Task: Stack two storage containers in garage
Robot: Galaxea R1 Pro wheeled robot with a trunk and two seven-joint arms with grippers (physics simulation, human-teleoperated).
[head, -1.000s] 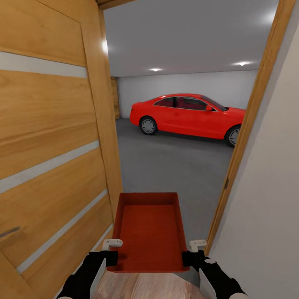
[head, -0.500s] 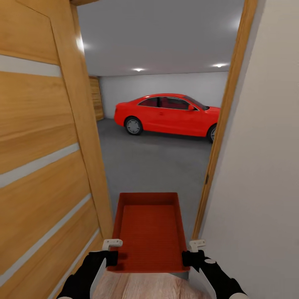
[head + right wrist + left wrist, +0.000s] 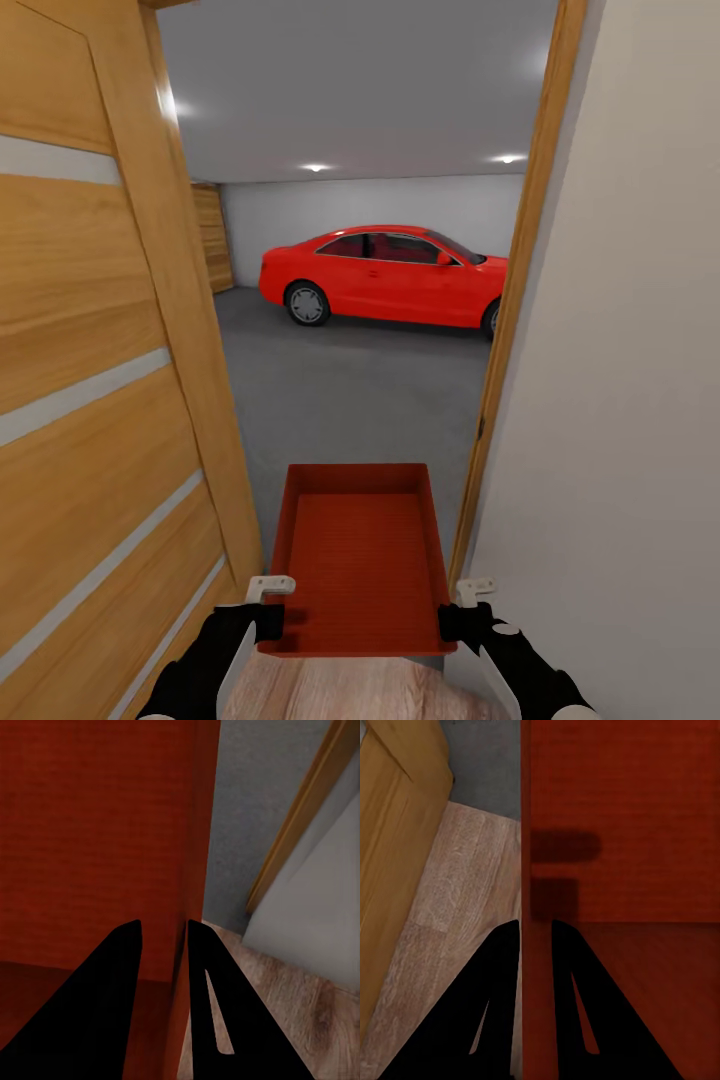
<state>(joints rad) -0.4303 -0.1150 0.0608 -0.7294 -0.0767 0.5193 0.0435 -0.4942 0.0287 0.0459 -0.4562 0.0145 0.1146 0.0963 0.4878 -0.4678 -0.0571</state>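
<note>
One red-orange storage container (image 3: 358, 560) hangs level in front of me at the bottom of the head view, empty, its ribbed bottom showing. My left gripper (image 3: 272, 622) is shut on its left wall, whose thin edge runs between the black fingers (image 3: 502, 967) in the left wrist view. My right gripper (image 3: 448, 622) is shut on the right wall, pinched between its fingers (image 3: 124, 960) in the right wrist view. The container (image 3: 622, 832) (image 3: 97, 832) is held over the threshold, where wood planks meet the garage's dark grey concrete floor (image 3: 350, 400). The second container is out of view.
An open wooden door (image 3: 90, 380) stands close on my left. The wooden door frame (image 3: 505, 320) and a pale wall (image 3: 620, 400) are close on my right. A red car (image 3: 385, 275) is parked at the back of the garage, with open concrete between it and the doorway.
The whole view has swung to the right: door, frame and car have shifted left in the picture. The container and both grippers keep the same place before me.
</note>
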